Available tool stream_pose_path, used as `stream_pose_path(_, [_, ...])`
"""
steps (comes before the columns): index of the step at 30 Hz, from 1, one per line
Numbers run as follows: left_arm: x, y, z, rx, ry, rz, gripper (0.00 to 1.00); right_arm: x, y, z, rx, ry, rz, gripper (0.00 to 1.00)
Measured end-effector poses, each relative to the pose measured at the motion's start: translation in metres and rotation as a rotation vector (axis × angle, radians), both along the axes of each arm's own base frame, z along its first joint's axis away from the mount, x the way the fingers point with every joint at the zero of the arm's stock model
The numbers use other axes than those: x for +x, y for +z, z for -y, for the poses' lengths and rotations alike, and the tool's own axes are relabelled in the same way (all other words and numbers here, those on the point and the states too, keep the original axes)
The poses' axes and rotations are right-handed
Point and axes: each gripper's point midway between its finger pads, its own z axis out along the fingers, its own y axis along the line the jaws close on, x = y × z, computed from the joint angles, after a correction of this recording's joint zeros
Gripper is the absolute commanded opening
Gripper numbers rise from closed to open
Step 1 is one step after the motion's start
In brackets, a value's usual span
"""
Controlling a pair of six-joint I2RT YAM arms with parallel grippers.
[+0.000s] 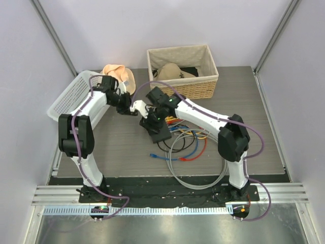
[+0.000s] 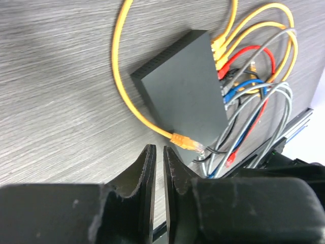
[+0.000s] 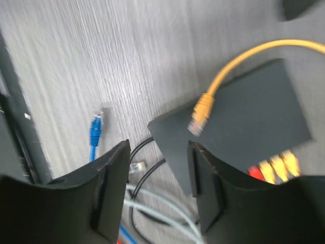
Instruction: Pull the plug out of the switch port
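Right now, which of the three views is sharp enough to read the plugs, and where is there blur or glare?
Top external: evenly lit and sharp with soft shadows, but the switch shows small. Left wrist: the switch and the yellow plug are crisp, while the near fingers look softer. Right wrist: blurred throughout, with that plug smeared and a bright sheen on the table.

Bright, even light cast only soft shadows, pale glare streaked the desk [image 3: 119, 76], and the right wrist view was blurred.

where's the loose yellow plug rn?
Left wrist view: yellow plug lies at the switch near corner, away from the sockets, just ahead of the left gripper.
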Motion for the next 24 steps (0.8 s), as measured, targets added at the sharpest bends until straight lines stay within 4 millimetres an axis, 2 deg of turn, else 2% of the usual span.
stream_pose_path(2, [0.0,0.004,0.002,-0.009,-0.002,0.007,0.16,0.008,0.022,0.003,0.044,-0.051,0.008,0.62])
stream_pose_path(4, [0.001,0.006,0.003,-0.014,-0.005,0.01,0.16,0.026,0.041,0.01,0.103,-0.129,0.009,0.65])
stream_pose_path(7, [0.005,0.009,0.007,-0.019,-0.018,0.053,0.11,0.068,0.057,0.036,0.172,-0.258,0.004,0.75])
stream_pose_path(9, [0.006,0.014,0.009,-0.01,-0.035,0.1,0.06,0.096,0.059,0.059,0.199,-0.327,-0.004,0.81])
stream_pose_path(12, [0.009,0.023,0.018,0.017,-0.079,0.181,0.03,0.132,0.055,0.091,0.224,-0.415,-0.022,0.8])
stream_pose_path(15, [0.01,0.023,0.032,0.028,-0.11,0.195,0.0,0.152,0.043,0.104,0.245,-0.444,-0.066,0.71])
stream_pose_path(18, [0.011,0.016,0.049,0.038,-0.147,0.187,0.0,0.157,0.027,0.099,0.266,-0.427,-0.129,0.64])
stream_pose_path(24, [0.001,-0.015,0.077,0.078,-0.244,0.15,0.0,0.154,0.003,0.087,0.319,-0.394,-0.178,0.6])
